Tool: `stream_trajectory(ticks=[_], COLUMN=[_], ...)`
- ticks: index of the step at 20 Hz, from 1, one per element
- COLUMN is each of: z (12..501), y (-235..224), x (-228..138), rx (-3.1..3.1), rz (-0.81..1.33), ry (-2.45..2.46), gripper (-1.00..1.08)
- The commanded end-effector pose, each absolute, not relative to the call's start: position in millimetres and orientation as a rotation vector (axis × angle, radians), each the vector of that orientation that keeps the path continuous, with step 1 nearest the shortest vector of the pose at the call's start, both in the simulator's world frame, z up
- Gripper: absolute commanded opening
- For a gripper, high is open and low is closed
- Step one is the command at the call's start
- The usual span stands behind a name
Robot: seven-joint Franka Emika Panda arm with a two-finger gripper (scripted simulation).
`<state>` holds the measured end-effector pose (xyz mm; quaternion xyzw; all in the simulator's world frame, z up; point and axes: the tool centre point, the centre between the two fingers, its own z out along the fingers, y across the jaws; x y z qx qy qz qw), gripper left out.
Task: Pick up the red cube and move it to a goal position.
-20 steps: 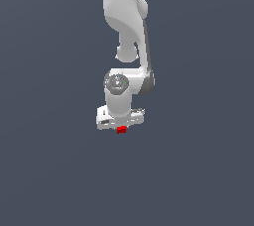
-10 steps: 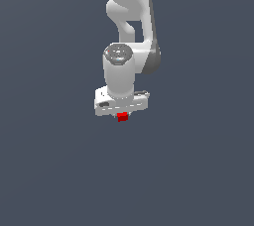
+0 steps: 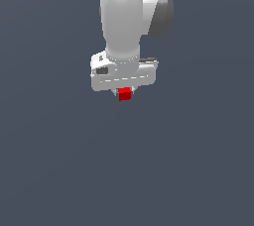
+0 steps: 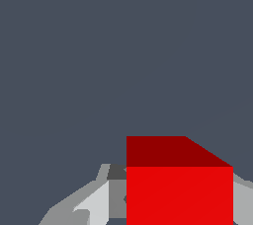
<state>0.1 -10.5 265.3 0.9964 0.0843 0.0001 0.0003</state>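
The red cube (image 3: pixel 124 94) is a tiny bright red block showing just under the white gripper (image 3: pixel 124 92), which is shut on it. In the wrist view the red cube (image 4: pixel 179 189) fills the space between the two grey fingers (image 4: pixel 94 204), pressed against them on both sides. The white arm rises from the gripper toward the top of the exterior view. The fingertips themselves are mostly hidden behind the hand in the exterior view.
Only a plain dark grey-blue surface (image 3: pixel 188 170) shows around and under the arm. No goal marker or other object is visible.
The arm has come toward the camera and risen in the exterior view, carrying the red cube with it. The grip on the cube is unchanged.
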Motion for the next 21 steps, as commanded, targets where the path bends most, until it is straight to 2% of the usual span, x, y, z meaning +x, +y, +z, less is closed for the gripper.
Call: stream_trajectory(ticks=[1,11,21], z=[294,377,402], y=[-8,-1,1], x=[-4,-13,-14], rx=[3.130,3.130,3.130], rz=[0.000,0.000,0.000], ry=[0.265,0.265,0.265], gripper=[-1.00,-1.00,-1.00])
